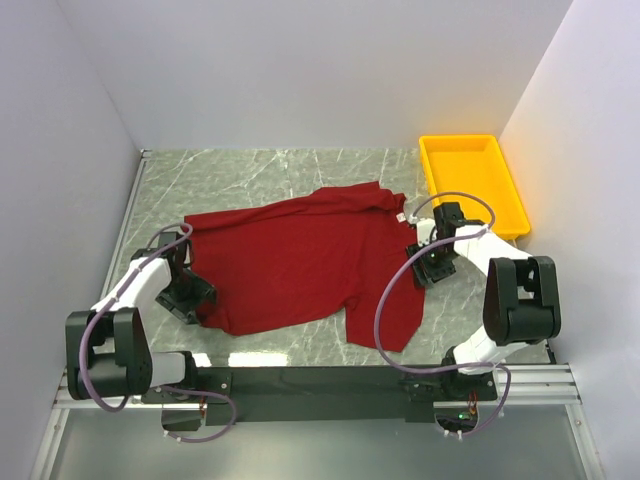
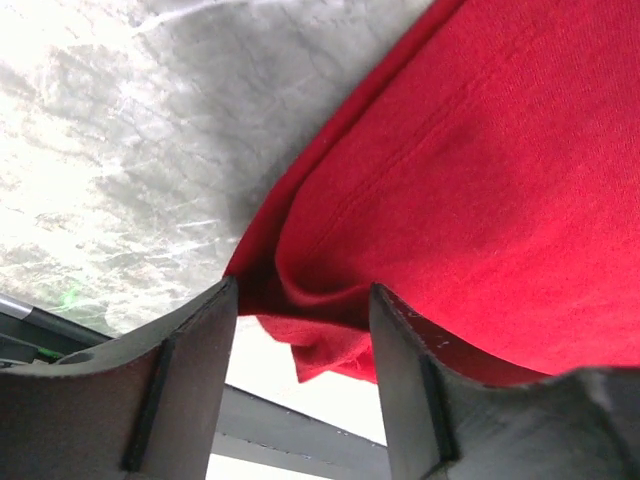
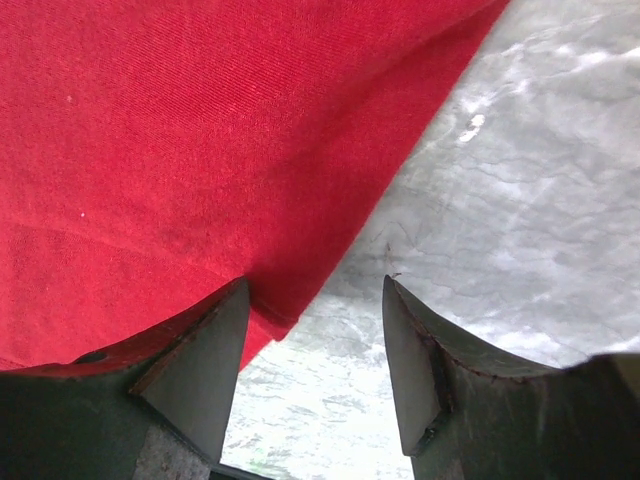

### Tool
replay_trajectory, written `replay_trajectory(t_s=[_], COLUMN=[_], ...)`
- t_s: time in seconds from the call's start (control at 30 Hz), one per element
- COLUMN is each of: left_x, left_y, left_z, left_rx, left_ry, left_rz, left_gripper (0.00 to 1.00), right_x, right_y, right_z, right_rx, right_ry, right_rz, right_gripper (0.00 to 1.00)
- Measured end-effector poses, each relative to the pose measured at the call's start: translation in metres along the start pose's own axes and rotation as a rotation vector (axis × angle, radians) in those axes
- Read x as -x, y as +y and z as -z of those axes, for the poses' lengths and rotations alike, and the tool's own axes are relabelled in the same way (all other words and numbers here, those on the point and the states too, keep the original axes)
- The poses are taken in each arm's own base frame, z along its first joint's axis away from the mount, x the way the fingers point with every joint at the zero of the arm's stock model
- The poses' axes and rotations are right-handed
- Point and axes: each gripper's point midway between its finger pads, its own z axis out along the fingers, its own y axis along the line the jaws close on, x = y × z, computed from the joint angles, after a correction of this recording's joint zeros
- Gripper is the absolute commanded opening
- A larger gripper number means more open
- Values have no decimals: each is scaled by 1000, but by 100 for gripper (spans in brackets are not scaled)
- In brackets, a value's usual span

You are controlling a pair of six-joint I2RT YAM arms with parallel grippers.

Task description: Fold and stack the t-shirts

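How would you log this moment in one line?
t-shirt: spread out, far side folded in | left tool: open, astride cloth edge | right tool: open, at cloth edge | fold: begun

We see two arms, the left arm (image 1: 130,290) and the right arm (image 1: 505,285), each built of white link shells and bulky black joint housings, with a pale lilac cable (image 1: 379,305) looping alongside. Both are bolted to a black base plate (image 1: 310,382). The left gripper (image 2: 303,290) and right gripper (image 3: 315,283) have dark grey, wedge-shaped fingers with scuffed edges.

Bright, even overhead light, soft shadows, glare washing out the table (image 2: 60,130), wrist foregrounds blurred.
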Motion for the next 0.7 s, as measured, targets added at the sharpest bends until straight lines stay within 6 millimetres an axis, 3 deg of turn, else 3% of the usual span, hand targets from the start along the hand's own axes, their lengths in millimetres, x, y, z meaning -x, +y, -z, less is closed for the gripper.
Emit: replay_trajectory(t_s=[0.07, 0.1, 0.13, 0.2, 0.23, 0.37, 0.5, 0.57, 0.7], left_x=[-2, -3, -4, -8, -9, -13, -16, -17, -21], left_y=[0, -1, -1, -3, -3, -4, -3, -1, 5], left_z=[2, 2, 3, 3, 3, 4, 12, 17, 27], left_rx=[-4, -5, -7, -15, -19, -34, -54, -67, -82], left_ry=[-1, -1, 3, 16, 24, 42, 37, 28, 15], left_rz=[-8, -13, -18, -26, -35, -58, -78, -83, -88], left_gripper=[50, 41, 22, 4, 1, 1, 1, 0, 0], right_x=[-2, -4, -3, -1, 0, 0, -5, -6, -10], right_y=[1, 2, 2, 3, 5, 9, 14, 15, 12], right_z=[-4, -5, -5, -6, -6, -6, -5, -5, -4], right_rx=[14, 22, 24, 38, 47, 75, 102, 110, 103], right_ry=[16, 27, 28, 30, 31, 35, 53, 57, 64], right_rz=[-5, -6, -6, -5, -5, -1, 2, 8, 11], right_gripper=[59, 58, 57, 56, 54, 37, 7, 0, 0])
